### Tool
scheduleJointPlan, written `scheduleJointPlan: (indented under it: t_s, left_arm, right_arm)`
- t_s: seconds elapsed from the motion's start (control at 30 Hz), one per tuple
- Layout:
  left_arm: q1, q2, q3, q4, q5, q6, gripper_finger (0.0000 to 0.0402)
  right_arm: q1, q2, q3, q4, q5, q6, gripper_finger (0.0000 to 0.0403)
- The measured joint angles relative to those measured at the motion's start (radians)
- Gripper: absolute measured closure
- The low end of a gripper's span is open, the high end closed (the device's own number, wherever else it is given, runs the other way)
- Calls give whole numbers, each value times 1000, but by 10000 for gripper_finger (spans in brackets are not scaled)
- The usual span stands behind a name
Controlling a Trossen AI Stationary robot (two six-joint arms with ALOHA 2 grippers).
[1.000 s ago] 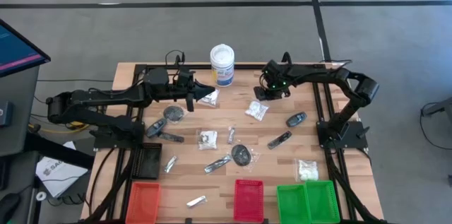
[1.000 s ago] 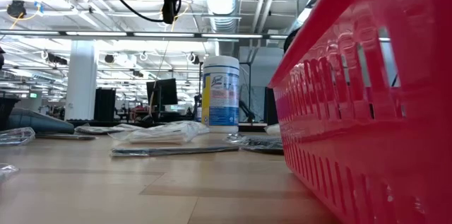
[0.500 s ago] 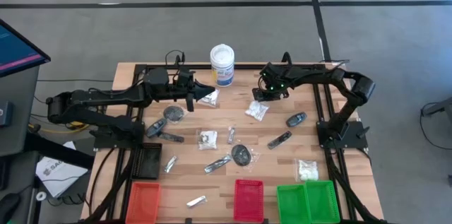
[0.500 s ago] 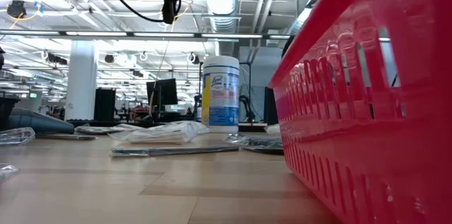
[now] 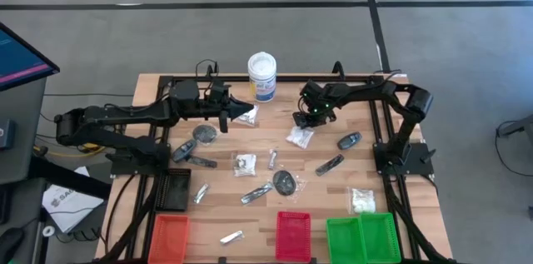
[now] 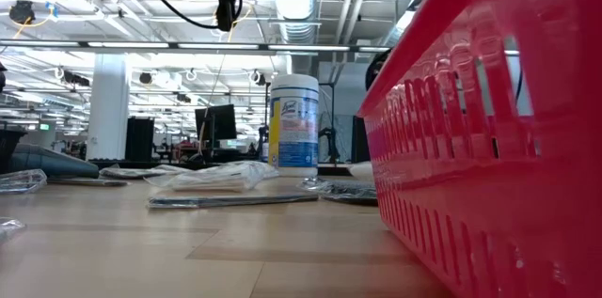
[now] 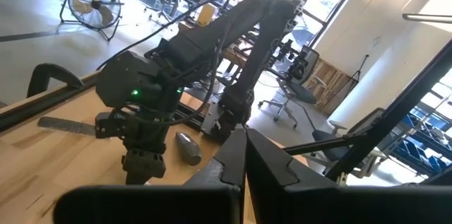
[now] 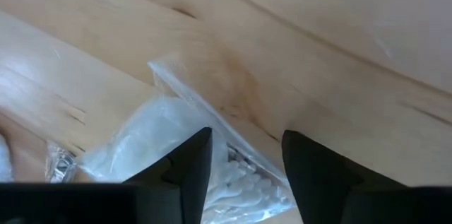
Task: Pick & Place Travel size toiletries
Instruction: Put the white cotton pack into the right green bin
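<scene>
The travel size toiletries lie scattered flat on the wooden table (image 5: 391, 189): clear packets, slim dark sticks, silvery sachets and dark discs. My right gripper (image 5: 305, 121) points steeply down over one clear packet with white contents (image 5: 298, 137), and is open. In the right wrist view its two fingers stand on either side of that packet's edge (image 8: 240, 150). My left gripper (image 5: 236, 115) is shut and holds nothing. It hovers level, high above the table and over another clear packet (image 5: 248, 114); its shut tips (image 7: 244, 157) face the right arm. My right gripper comes from above, slanting down, with one finger (image 8: 185, 167) on each side of the clear packet's edge (image 8: 233, 146). The packet lies flat on the table. Whether the fingers touch it, I cannot tell.
A white tub with a blue label (image 5: 261, 75) stands at the far edge. Along the near edge sit an orange tray (image 5: 169, 236), a red tray (image 5: 292, 236) and a green tray (image 5: 362, 237). The red tray's wall (image 6: 489, 148) fills the right of the low view.
My right gripper has moved down and toward the table's near edge, onto the clear packet. My left arm has kept still.
</scene>
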Motion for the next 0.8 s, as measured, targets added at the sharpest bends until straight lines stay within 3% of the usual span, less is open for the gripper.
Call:
scheduleJointPlan:
  t_s: [0.2, 0.43, 0.8]
  left_arm:
    - [0, 0, 0, 0, 0, 0, 399]
    - [0, 0, 0, 0, 0, 0, 399]
    - [0, 0, 0, 0, 0, 0, 399]
  right_arm:
    - [0, 4, 15, -23, 2, -6, 295]
    - [8, 4, 60, -131, -19, -67, 390]
    - [34, 4, 256, -313, -15, -151, 399]
